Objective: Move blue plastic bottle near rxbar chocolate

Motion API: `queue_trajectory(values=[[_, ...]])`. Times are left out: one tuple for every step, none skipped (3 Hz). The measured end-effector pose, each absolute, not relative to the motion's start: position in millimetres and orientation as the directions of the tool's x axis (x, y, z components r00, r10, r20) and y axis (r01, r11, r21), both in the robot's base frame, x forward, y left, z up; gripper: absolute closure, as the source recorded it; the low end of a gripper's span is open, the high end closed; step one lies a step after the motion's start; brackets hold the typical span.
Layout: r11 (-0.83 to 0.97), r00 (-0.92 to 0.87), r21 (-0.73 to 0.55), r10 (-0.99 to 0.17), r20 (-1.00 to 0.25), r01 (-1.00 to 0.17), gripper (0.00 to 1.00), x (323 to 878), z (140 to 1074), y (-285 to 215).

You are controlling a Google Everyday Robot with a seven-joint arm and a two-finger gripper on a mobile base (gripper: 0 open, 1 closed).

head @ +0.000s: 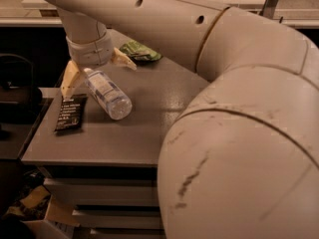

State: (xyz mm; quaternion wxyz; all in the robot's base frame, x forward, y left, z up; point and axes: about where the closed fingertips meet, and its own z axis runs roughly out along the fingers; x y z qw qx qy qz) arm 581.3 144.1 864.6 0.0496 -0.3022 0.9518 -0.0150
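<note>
The blue plastic bottle (107, 93) lies on its side on the grey table (149, 128), its base pointing toward the front. The rxbar chocolate (70, 112), a flat black wrapper, lies just left of it near the table's left edge, a small gap apart. My gripper (99, 78) hangs from the wrist directly over the bottle's far end. It is open, one finger (70, 79) spread out to the left above the bar and the other to the right. The bottle's cap is hidden under the wrist.
A green snack bag (141, 51) lies at the back of the table, right of the wrist. My large arm covers the right half of the view. Drawers sit under the tabletop, and clutter lies on the floor at lower left.
</note>
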Motion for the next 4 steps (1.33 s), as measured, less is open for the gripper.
queue_trajectory(values=[[0.818,-0.814,-0.054,-0.575,-0.084,-0.572,0.00,582,864,143],[0.809,-0.802,-0.043,-0.587,-0.112,-0.586,0.00,583,872,134],[0.796,-0.787,-0.038,-0.604,-0.127,-0.605,0.00,584,881,124],[0.789,-0.779,-0.038,-0.612,-0.136,-0.613,0.00,586,888,119]])
